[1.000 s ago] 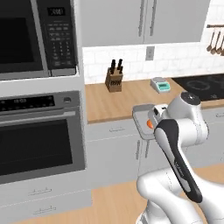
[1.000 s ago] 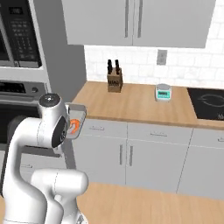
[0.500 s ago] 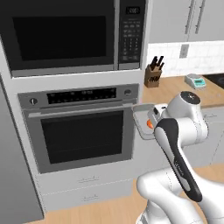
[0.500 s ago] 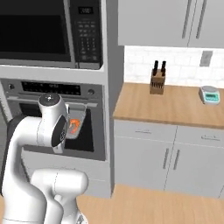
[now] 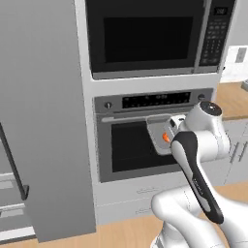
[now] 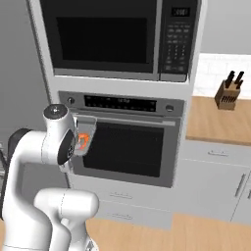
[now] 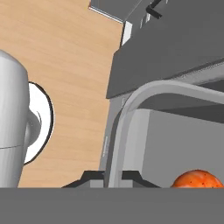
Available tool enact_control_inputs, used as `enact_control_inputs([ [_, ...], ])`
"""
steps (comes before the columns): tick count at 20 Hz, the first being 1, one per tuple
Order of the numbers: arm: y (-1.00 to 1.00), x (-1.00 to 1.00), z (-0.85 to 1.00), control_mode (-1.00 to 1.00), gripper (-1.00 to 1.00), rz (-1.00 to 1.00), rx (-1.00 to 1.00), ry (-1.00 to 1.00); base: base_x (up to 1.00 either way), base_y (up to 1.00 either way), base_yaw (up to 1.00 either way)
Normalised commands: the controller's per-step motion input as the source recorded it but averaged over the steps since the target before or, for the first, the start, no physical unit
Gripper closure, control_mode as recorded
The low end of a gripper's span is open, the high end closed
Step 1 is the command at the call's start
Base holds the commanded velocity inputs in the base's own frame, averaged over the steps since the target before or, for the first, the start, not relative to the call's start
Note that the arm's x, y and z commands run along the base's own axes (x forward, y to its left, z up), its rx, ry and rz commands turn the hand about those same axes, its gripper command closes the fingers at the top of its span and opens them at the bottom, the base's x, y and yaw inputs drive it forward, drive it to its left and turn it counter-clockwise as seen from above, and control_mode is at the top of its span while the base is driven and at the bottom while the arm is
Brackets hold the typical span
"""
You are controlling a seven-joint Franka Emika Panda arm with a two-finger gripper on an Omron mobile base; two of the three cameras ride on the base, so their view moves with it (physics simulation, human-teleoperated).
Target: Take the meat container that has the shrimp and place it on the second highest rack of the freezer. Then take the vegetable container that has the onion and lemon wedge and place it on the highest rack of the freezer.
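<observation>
Before oven [image 5: 140,145], claw-held meat container [image 5: 162,131].

The robot's own wrist hides the near half of the meat container [image 5: 160,135] in the left base view, and in the right base view a good part of it [image 6: 86,139] shows. The fingers [image 7: 131,177] are cut by the hand view's bottom edge, with the container's rim between them; their grip cannot be judged. The shrimp [image 7: 199,178], just beside them, is cropped too. The freezer [image 5: 43,121] runs off the left edge.
</observation>
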Motion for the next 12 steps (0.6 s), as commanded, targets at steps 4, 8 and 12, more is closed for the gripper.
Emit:
enact_control_inputs([
  [4, 0.0, 0.0, 0.0, 1.0, 1.0, 0.0, 0.0, 0.0, -0.23, 1.0, 0.04],
  [8, 0.0, 0.0, 0.0, 1.0, 1.0, 0.0, 0.0, 0.0, -0.06, 1.0, 0.02],
  [12, 0.0, 0.0, 0.0, 1.0, 1.0, 0.0, 0.0, 0.0, 0.0, 1.0, 0.04],
])
